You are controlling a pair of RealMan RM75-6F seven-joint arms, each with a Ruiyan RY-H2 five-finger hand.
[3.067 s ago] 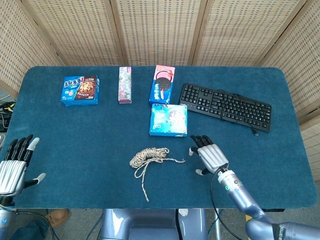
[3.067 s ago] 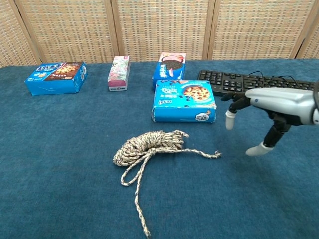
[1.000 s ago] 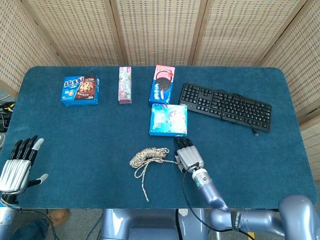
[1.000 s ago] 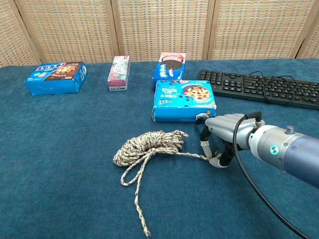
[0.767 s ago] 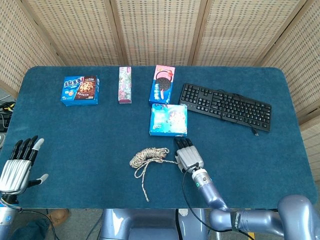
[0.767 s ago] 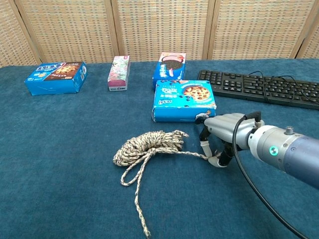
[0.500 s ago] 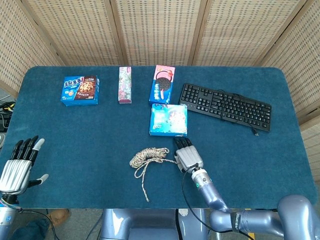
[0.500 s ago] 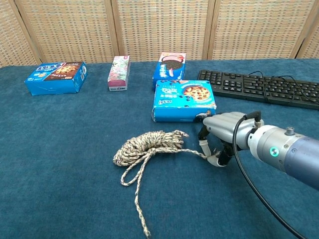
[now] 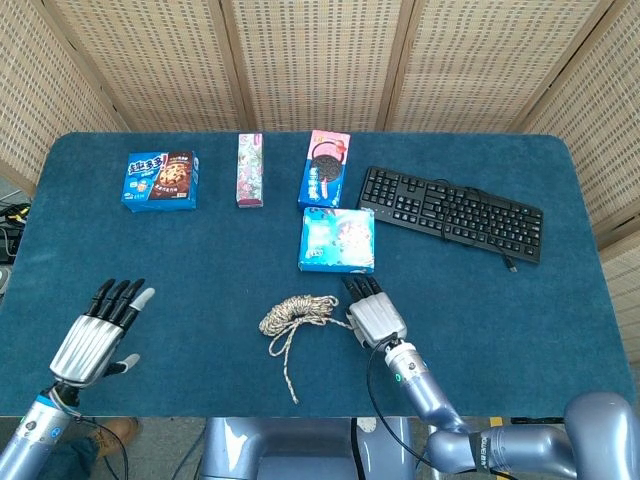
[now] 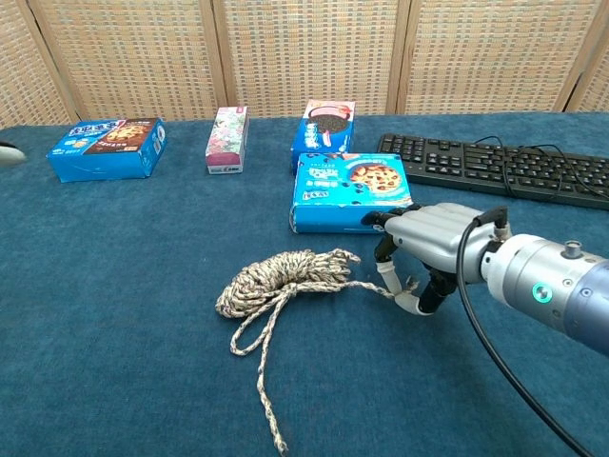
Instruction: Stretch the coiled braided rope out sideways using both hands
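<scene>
On the blue desk point(image 9: 200, 250) lay a black keyboard point(image 9: 450, 212), a blue snack box point(image 9: 160, 180), a narrow pink box point(image 9: 249, 169), a cookie box point(image 9: 324, 168) and a light blue biscuit box point(image 9: 337, 240).

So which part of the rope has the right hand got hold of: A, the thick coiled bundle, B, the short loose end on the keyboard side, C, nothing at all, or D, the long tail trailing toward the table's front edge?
B: the right hand pinches the short end of the rope, clear of the coil.
</scene>
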